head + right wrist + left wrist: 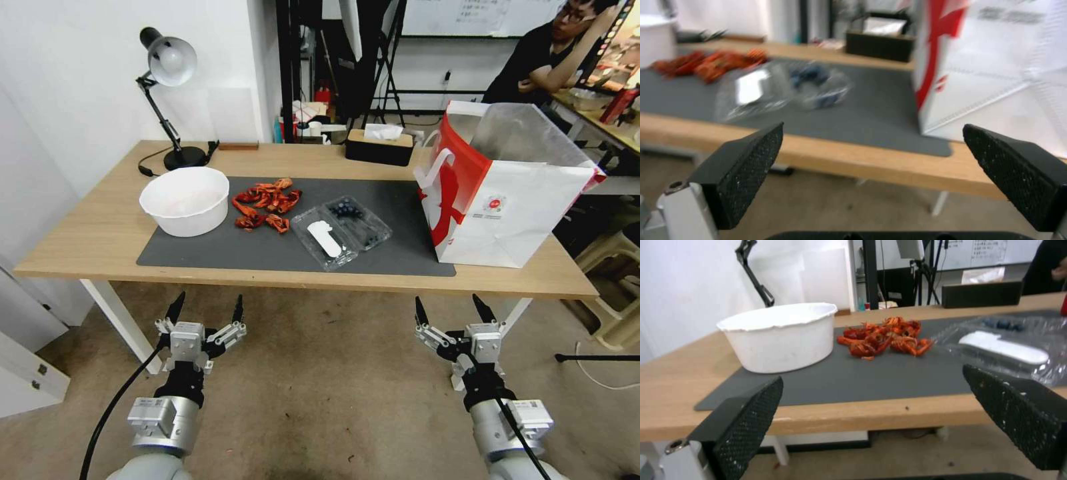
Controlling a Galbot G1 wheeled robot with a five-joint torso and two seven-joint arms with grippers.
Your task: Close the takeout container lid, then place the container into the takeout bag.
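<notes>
The takeout container [360, 223] lies open on the dark mat, its berry half toward the back holding dark blueberries. Its lid [323, 239], clear with an oblong white label, lies flat toward the front edge. In the wrist views the container appears as clear plastic [1018, 340] [786, 90]. The takeout bag [500, 193] stands upright and open at the table's right end, white with a red side panel [996, 66]. My left gripper [207, 312] and right gripper [451, 307] hang open in front of the table's front edge, empty. Black fingertips [746, 426] [742, 173] frame each wrist view.
A round white bowl [185, 200] sits at the mat's left with a pile of red crayfish shells [265, 203] beside it. A black tissue box [380, 145] and a desk lamp [170, 100] stand at the back. A stool [617, 267] is right of the table.
</notes>
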